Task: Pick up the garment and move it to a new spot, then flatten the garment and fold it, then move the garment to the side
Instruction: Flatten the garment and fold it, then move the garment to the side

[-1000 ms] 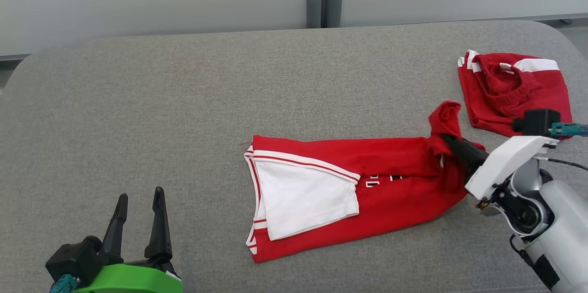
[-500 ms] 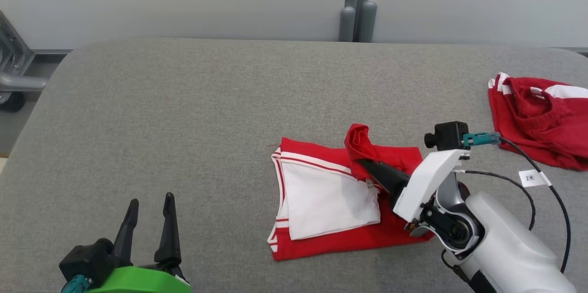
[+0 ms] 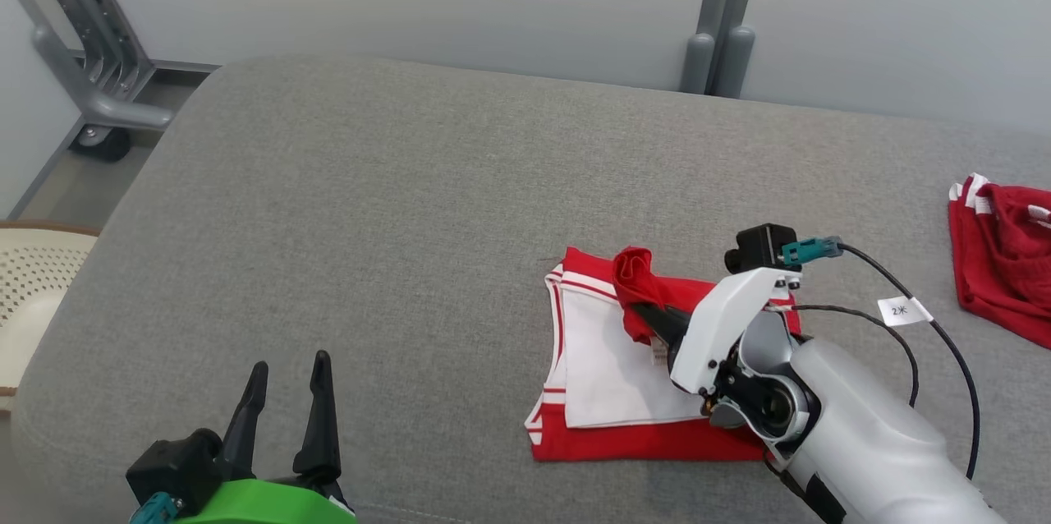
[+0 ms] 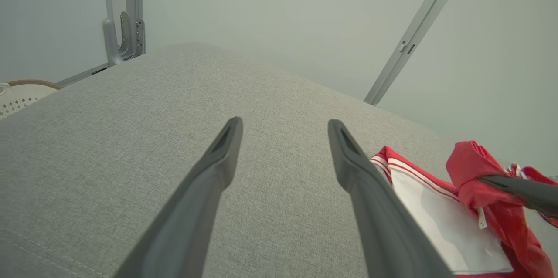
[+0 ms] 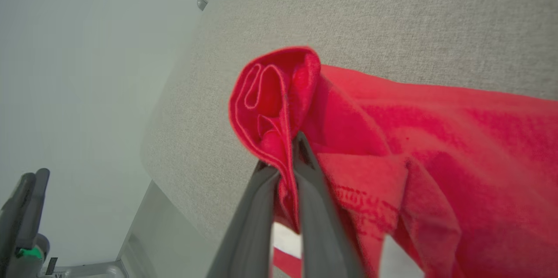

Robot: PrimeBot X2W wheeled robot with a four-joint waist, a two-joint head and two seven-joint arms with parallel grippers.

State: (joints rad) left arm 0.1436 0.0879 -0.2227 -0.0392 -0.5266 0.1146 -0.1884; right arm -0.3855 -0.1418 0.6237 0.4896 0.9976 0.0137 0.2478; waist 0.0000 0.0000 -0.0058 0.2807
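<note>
Right gripper (image 3: 649, 312), pinching the bunched red end of the garment (image 3: 608, 368), has carried it leftward over the white panel, halving the garment, which lies right of the middle of the table (image 3: 369, 220), long axis across it, striped hem pointing left; left gripper (image 3: 291, 361) gapes wide over the table's near edge.

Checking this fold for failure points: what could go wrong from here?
The right gripper pinches a bunched wad of the garment, not a flat edge, so the fold may land crumpled. The left gripper stands open, apart from the garment; nothing pins it, so it could slide.
</note>
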